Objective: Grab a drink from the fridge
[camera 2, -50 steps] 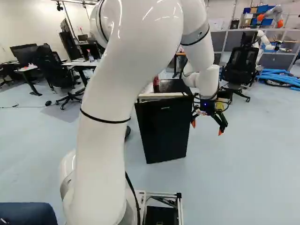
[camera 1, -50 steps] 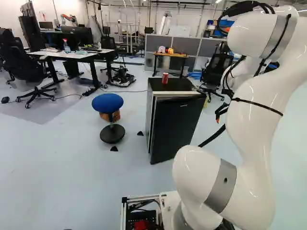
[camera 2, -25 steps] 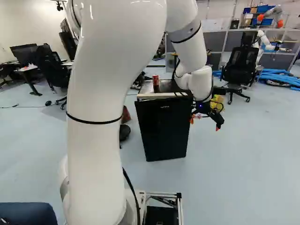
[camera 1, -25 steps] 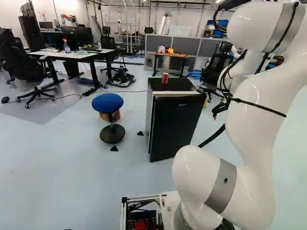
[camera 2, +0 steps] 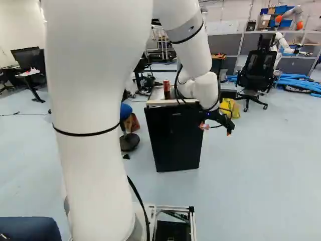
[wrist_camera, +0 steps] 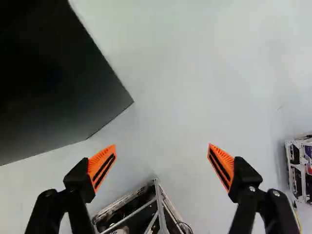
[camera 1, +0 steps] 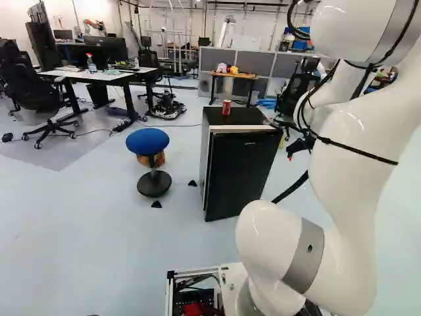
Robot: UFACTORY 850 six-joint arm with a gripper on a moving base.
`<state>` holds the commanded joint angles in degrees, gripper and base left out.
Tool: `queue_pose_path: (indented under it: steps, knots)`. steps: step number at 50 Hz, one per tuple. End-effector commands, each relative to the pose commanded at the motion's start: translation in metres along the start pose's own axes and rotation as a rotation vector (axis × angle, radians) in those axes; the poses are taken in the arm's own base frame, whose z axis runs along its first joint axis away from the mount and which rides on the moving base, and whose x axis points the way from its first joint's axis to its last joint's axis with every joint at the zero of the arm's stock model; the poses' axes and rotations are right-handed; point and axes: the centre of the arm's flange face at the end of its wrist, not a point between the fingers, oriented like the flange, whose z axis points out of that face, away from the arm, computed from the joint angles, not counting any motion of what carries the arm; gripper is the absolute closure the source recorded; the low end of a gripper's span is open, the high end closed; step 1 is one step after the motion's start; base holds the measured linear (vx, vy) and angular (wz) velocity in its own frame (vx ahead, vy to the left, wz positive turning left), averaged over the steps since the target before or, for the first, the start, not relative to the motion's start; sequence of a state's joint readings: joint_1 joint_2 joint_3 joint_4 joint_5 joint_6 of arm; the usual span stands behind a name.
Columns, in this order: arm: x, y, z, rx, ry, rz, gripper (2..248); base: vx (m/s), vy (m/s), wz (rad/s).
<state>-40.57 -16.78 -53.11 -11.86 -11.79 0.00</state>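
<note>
Unless meant as the red can [camera 1: 226,107] near the far edge of the black fridge [camera 1: 253,118], presumably lay behind its closed door [camera 2: 175,143], left of the claw [wrist_camera: 161,146], spread and empty; likely called for a leftward reach.

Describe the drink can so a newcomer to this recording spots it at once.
Find the black fridge ahead of the arm, right of the blue stool in the left base view. Upright on the fridge's top, toward the far edge, stands the can. Its red sets it apart from the black fridge and blue stool.
</note>
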Motion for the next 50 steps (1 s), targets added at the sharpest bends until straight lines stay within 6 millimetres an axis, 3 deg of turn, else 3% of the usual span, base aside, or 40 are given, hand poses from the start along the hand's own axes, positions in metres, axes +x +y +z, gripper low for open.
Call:
queue_pose_path:
  steps: [50]
  knots:
    - [-0.058,-0.059,-0.042,0.051,0.143,-0.107,3,0.0,0.0,0.0]
